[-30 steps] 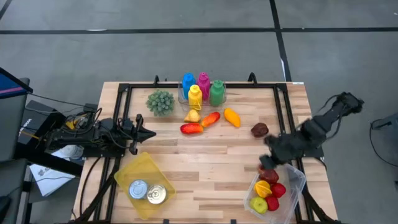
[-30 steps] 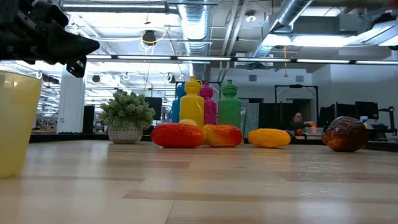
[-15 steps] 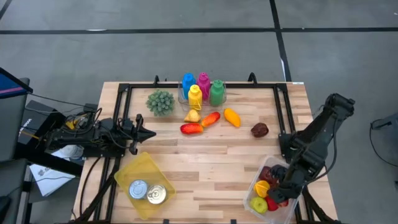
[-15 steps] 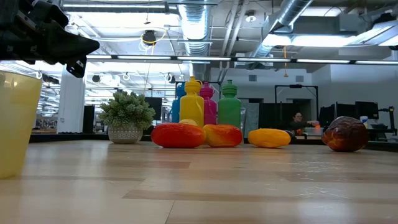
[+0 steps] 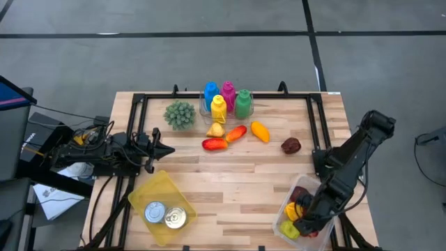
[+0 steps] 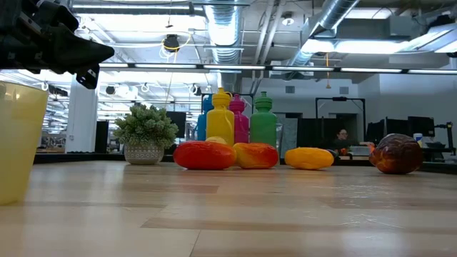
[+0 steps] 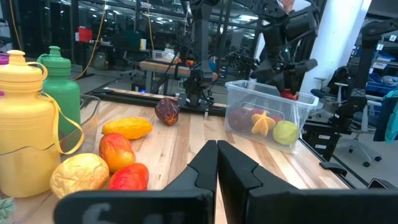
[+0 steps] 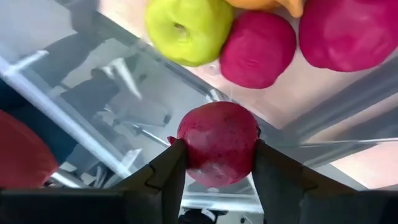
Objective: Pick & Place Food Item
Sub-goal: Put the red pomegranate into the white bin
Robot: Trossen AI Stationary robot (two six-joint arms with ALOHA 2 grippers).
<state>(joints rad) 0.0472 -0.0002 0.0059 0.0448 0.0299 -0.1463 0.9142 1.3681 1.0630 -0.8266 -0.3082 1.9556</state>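
Note:
My right gripper [image 5: 307, 222] hangs over the clear plastic bin [image 5: 335, 196] at the table's near right corner, shut on a dark red round fruit [image 8: 217, 140]. Below it in the bin [image 8: 112, 118] lie a green apple [image 8: 186, 28], magenta fruits [image 8: 258, 46] and an orange piece. The left wrist view shows that gripper [image 7: 289, 78] from afar, the red fruit [image 7: 288, 94] above the bin's rim [image 7: 267, 93]. My left gripper [image 5: 167, 148] waits shut at the table's left side, beyond the yellow bin. My right gripper pinches the dark red fruit across its widest part [image 8: 191, 146] between both fingers [image 8: 169, 177], one on each side. It comes from above, pointing down into the bin. The fruit is lifted clear, above the fruits lying in the bin.
Mid-table lie a brown-red fruit [image 5: 290, 145], an orange-yellow fruit [image 5: 259, 131], two red-orange fruits [image 5: 215, 144] and a yellow one [image 5: 215, 130]. Coloured bottles [image 5: 226, 97] and a small plant [image 5: 180, 113] stand at the far edge. A yellow bin [image 5: 157, 189] holds two cans.
My right gripper has moved toward the table's near edge, from beside the bin's far end to over the bin's middle, tipping down into it while staying shut on the red fruit. The left arm has kept still.

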